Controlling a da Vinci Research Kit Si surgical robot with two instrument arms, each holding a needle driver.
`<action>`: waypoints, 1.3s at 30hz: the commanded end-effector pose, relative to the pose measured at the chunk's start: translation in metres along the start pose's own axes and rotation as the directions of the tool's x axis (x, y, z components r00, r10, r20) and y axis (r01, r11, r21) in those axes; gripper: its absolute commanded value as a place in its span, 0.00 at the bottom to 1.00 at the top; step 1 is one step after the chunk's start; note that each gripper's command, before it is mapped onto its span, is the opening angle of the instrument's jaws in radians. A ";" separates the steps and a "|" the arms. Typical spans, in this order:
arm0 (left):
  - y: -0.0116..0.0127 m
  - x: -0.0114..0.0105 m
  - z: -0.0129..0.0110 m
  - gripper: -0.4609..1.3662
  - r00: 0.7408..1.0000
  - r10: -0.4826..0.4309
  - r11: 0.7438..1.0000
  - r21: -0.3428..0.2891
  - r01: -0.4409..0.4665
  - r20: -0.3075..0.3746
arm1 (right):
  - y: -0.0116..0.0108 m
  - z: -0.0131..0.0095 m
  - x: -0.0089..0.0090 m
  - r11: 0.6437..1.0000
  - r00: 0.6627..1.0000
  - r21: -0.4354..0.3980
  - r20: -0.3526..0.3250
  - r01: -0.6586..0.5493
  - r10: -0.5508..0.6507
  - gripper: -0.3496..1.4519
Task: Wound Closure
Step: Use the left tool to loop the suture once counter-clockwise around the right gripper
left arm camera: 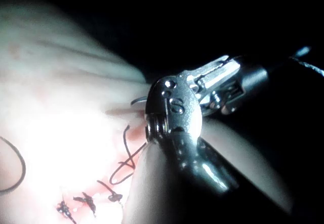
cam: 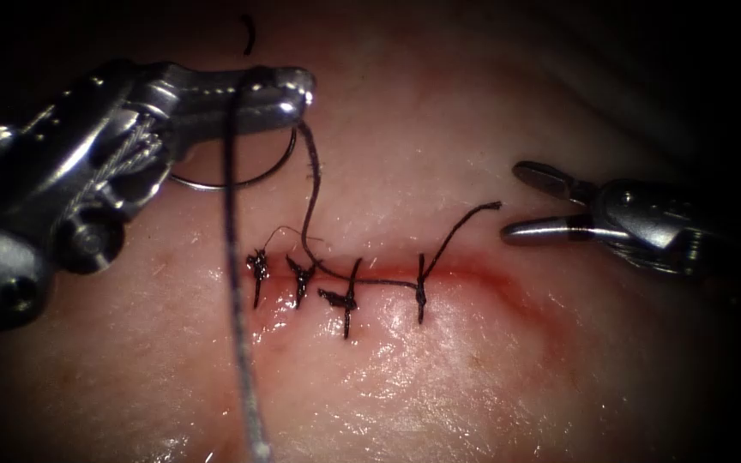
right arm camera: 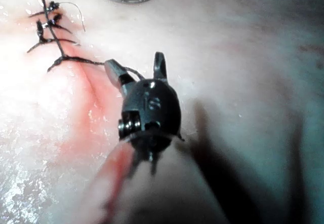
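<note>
four dark stitches [cam: 336,287] already cross the cut [cam: 473,276], and the stretch they cover looks drawn together; to the right of the last stitch the cut runs on as an unsewn red line curving away, so by my reckoning most of the closure is done and that right end is what is left. my left tool [cam: 289,93] sits above the stitches, its jaws closed, with the thread at their tips; the thin silver arc of the needle lies loose on the skin behind the tool, clear of the cut and not in it. the thread [cam: 309,201] drops from those jaws down to the stitch line, and a short free tail [cam: 469,219] rises from the rightmost stitch toward my right tool [cam: 529,201], which hovers just right of that tail with its jaws spread, holding nothing. the tissue is pale, wet and glossy, with red fluid [cam: 516,296] tinting the cut's edges. another strand [cam: 237,326] crosses in front of the stitches.
</note>
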 end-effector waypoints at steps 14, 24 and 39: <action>-0.0002 -0.0015 0.0024 0.06 0.999 -0.050 0.998 -0.041 0.051 0.015 | -0.0031 0.0044 0.0028 0.999 0.999 0.041 -0.048 -0.016 0.018 0.00; -0.0006 -0.0025 0.0041 0.06 0.995 -0.102 0.990 -0.096 0.103 0.015 | -0.0056 0.0092 0.0044 0.997 0.996 0.073 -0.083 -0.008 0.014 0.00; -0.0046 -0.0035 0.0033 0.06 0.977 -0.182 0.973 -0.120 0.195 0.110 | -0.0147 0.0147 0.0074 0.973 0.989 0.225 -0.146 0.045 -0.012 0.00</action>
